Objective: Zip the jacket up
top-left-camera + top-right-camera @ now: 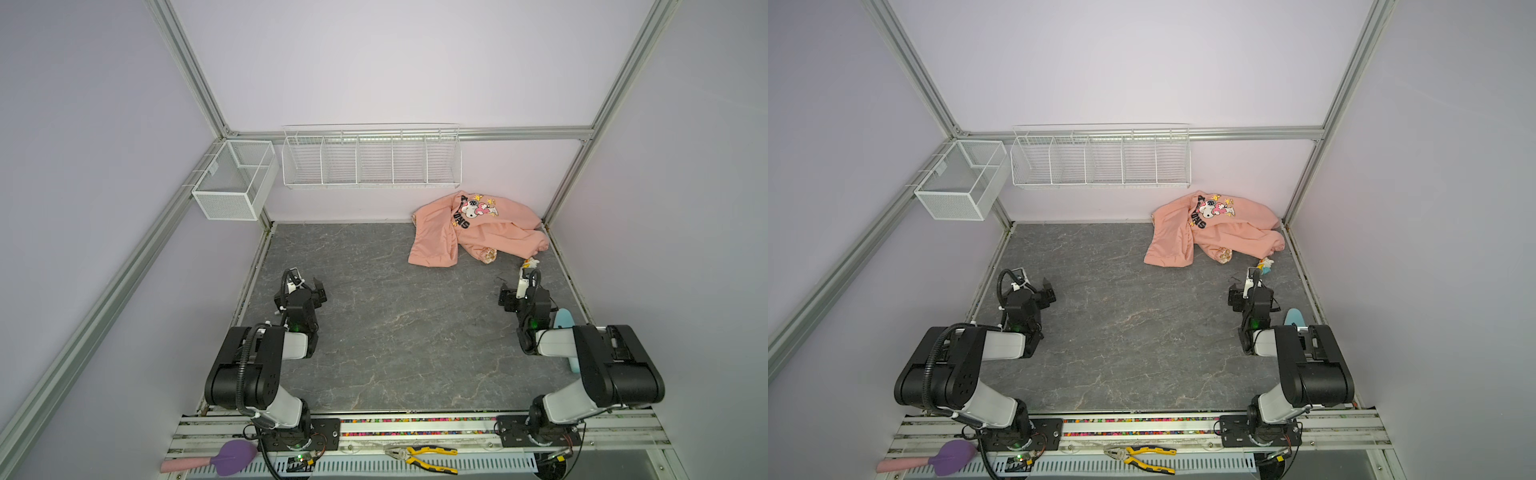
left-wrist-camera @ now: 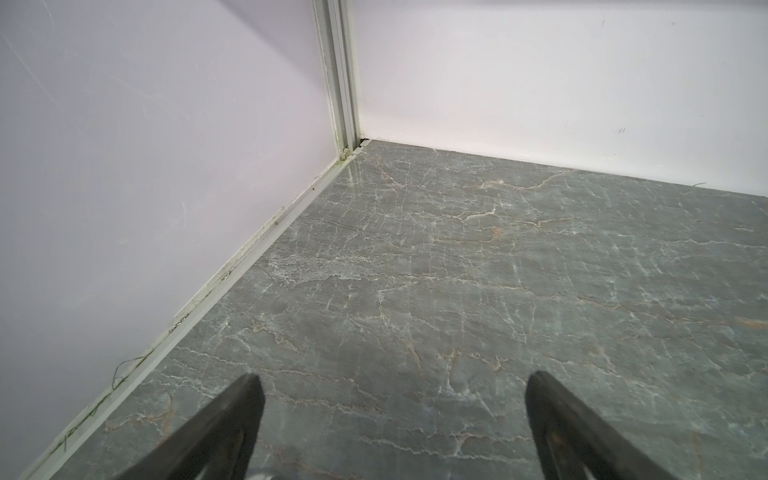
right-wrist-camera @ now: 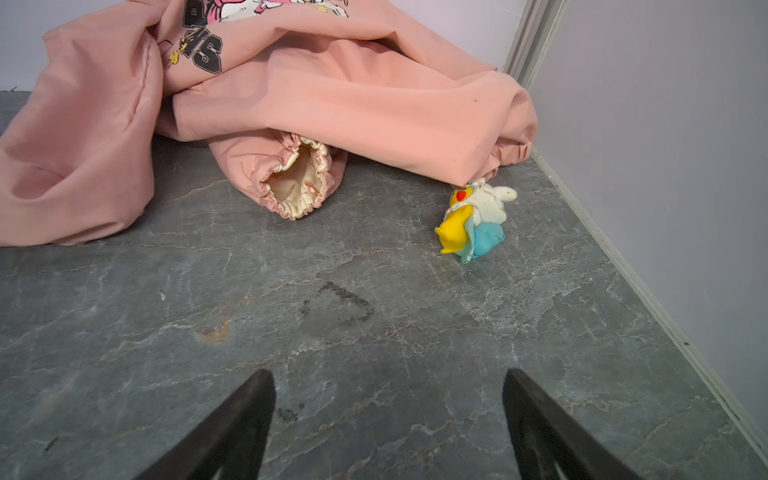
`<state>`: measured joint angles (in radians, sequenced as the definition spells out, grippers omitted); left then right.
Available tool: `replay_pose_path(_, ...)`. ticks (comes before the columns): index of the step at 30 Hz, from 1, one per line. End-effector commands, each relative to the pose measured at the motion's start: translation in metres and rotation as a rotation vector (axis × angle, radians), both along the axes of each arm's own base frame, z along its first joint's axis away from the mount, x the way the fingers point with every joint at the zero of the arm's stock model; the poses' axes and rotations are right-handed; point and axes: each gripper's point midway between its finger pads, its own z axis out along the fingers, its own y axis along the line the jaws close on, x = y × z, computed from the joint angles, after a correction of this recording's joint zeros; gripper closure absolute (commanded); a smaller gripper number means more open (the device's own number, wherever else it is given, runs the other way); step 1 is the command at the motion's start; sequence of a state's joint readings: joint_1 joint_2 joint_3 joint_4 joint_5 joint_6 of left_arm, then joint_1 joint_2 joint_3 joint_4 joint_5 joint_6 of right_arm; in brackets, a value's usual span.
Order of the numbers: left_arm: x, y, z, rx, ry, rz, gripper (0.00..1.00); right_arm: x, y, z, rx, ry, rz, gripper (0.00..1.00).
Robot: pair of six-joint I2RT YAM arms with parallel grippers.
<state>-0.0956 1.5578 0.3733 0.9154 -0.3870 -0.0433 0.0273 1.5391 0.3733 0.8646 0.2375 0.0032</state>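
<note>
The salmon-pink jacket [image 1: 478, 232] [image 1: 1212, 237] lies crumpled in the far right corner of the table, partly up against the back wall. Its cartoon dog print and black letters face up, and its zipper is hidden. In the right wrist view the jacket [image 3: 353, 95] fills the far side, with a gathered cuff [image 3: 297, 183] showing cream lining. My right gripper [image 3: 388, 380] [image 1: 506, 297] is open, low over bare table, short of the jacket. My left gripper [image 2: 392, 382] [image 1: 319, 293] is open too, near the left wall, far from the jacket.
A small yellow, white and blue toy [image 3: 473, 220] [image 1: 530, 262] lies just in front of the jacket's sleeve. A white wire rack [image 1: 370, 160] and a mesh basket [image 1: 235, 178] hang on the walls. A light blue object [image 1: 565, 322] sits beside the right arm. Pliers [image 1: 424, 455] lie on the front rail.
</note>
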Motion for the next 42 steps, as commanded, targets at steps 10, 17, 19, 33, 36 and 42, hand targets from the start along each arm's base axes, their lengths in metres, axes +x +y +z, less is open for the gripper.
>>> replay_pose_path(10, 0.005, 0.0, 0.008, 0.003, -0.025, -0.007, 0.01, 0.003, 0.0, 0.008, -0.006, -0.022, 0.011, 0.12)
replay_pose_path(17, 0.005, 0.0, 0.008, 0.003, -0.025, -0.007, 0.01, 0.003, 0.0, 0.008, -0.006, -0.021, 0.011, 0.12)
replay_pose_path(19, 0.005, 0.0, 0.008, 0.004, -0.024, -0.006, 0.01, 0.003, 0.0, 0.008, -0.006, -0.021, 0.012, 0.12)
replay_pose_path(33, 0.003, 0.01, 0.02, -0.003, -0.018, 0.062, 0.01, 0.0, -0.012, 0.024, 0.001, -0.009, -0.065, 0.11)
replay_pose_path(36, 0.008, 0.014, 0.028, 0.0, 0.044, 0.094, 0.01, 0.003, -0.01, 0.04, -0.005, 0.013, -0.048, 0.12)
replay_pose_path(42, 0.003, 0.017, 0.075, -0.037, 0.001, 0.129, 0.01, 0.008, -0.002, 0.1, 0.099, -0.069, -0.037, 0.12)
